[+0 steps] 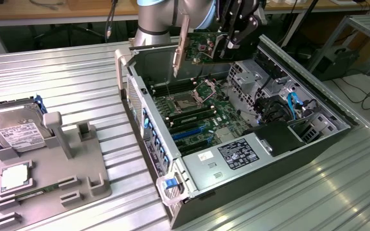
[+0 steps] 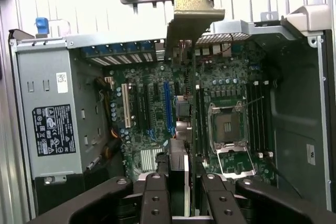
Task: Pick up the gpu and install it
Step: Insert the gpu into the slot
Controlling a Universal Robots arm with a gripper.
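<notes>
The gpu (image 1: pixel 204 48) is gripped in the clenched tool (image 1: pixel 236 38) and held on edge in the air above the open case (image 1: pixel 133 96). Its pale bracket (image 1: pixel 183 43) is turned toward the exterior view's left. The gpu is held apart from the motherboard (image 1: pixel 191 110) below. A hard drive (image 1: pixel 18 132) is propped in a grey holder (image 1: pixel 75 163) on the bench (image 1: pixel 63 72), well apart from the case.
</notes>
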